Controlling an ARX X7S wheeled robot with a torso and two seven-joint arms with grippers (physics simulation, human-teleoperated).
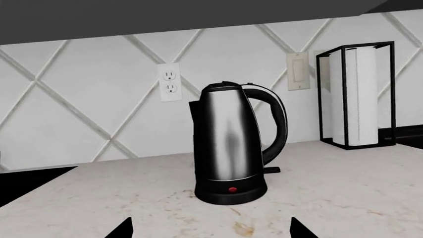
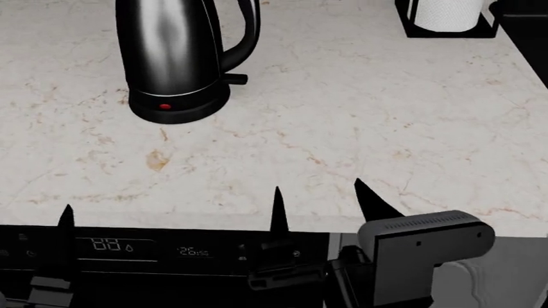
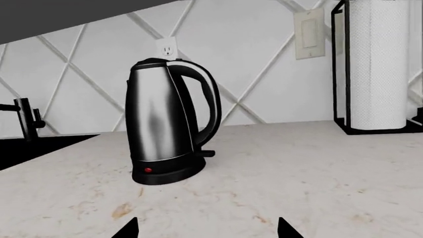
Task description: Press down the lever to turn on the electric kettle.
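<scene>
Electric kettle (image 2: 176,58) stands upright on the table (image 2: 360,128), at about 11 o'clock in the head view, well apart from both arms. Glossy dark body, loop handle (image 2: 244,35) on its 3 o'clock side in that view, round base with a red light (image 2: 164,106) facing the robot.

Lever (image 2: 236,79) is a small black tab sticking out low on the kettle, just under the handle's foot, pointing toward 3 o'clock in the head view. Also visible in both wrist views: (image 1: 272,170) and (image 3: 207,153). Nothing is touching it. Can't tell from these views whether it sits up or down.

Left fingers (image 2: 171,215): spread, tips at the near table edge, around 6–7 o'clock from the kettle, pinching nothing. In the left wrist view only the two dark tips (image 1: 119,229) show, wide apart, with the kettle (image 1: 231,144) centred between and beyond them.

Right fingers (image 2: 321,208): one pointed tip (image 2: 368,199) is clear, over the near table edge around 5 o'clock from the kettle. The right wrist view shows both tips (image 3: 126,229) spread, holding nothing, kettle (image 3: 165,124) ahead.

Paper towel roll in a black wire holder (image 2: 445,16) sits at the far table corner, about 1 o'clock. Wall outlet (image 1: 170,82) on the tiled backsplash behind the kettle, light switch (image 1: 298,71) beside the towel holder. Faucet (image 3: 26,119) visible in the right wrist view.
</scene>
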